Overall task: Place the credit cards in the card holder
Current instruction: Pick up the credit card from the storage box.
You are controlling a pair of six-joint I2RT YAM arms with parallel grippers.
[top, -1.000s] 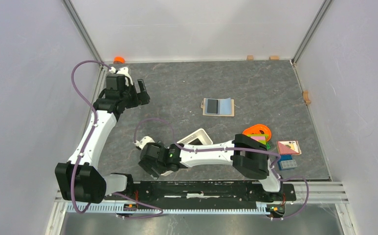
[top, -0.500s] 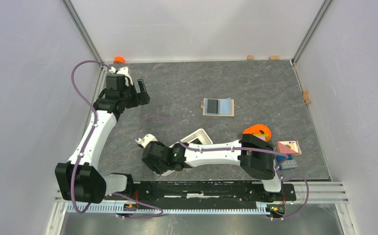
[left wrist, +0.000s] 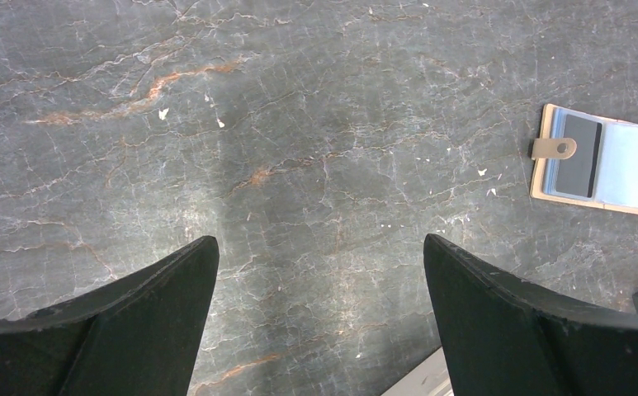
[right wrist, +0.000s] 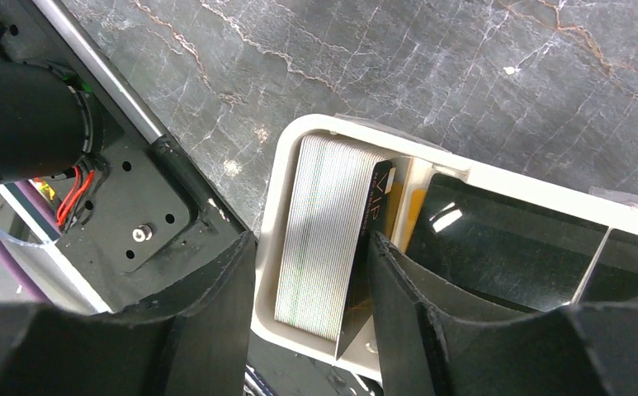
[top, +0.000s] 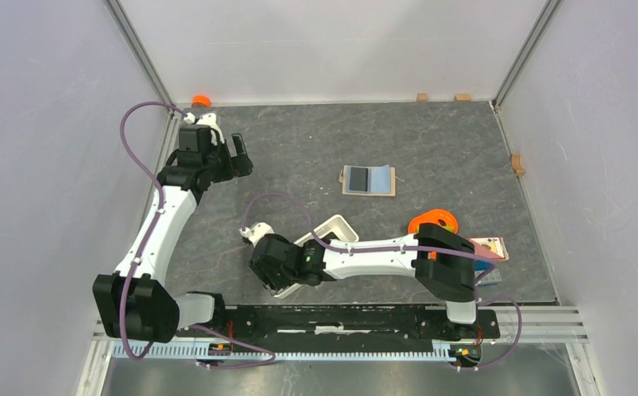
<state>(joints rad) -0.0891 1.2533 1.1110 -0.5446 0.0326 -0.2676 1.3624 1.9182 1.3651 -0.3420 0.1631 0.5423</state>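
Note:
A stack of credit cards (right wrist: 328, 231) stands on edge in the end compartment of a white tray (right wrist: 282, 165), with a black card (right wrist: 380, 206) on the stack's right side. My right gripper (right wrist: 311, 243) is down over that end. One finger is outside the tray wall and the other is beside the black card, half closed round them with nothing lifted. From above, the wrist covers the tray's (top: 332, 227) near end and the right gripper (top: 276, 276). The tan card holder (top: 368, 180) lies open further back with a dark card in a sleeve. My left gripper (top: 237, 155) hovers open at the far left, over bare table (left wrist: 319, 239), card holder (left wrist: 600, 159) to its right.
An orange bowl (top: 435, 221) and coloured blocks (top: 487, 247) sit right of the tray. The black base rail (top: 340, 318) runs along the near edge, close under the right gripper (right wrist: 134, 223). Small wooden blocks (top: 422, 96) and an orange cap (top: 201, 101) lie at the back edge.
My right wrist has shifted a little right and away from the rail, over the tray's near end, and its jaws have narrowed. The left arm has not moved.

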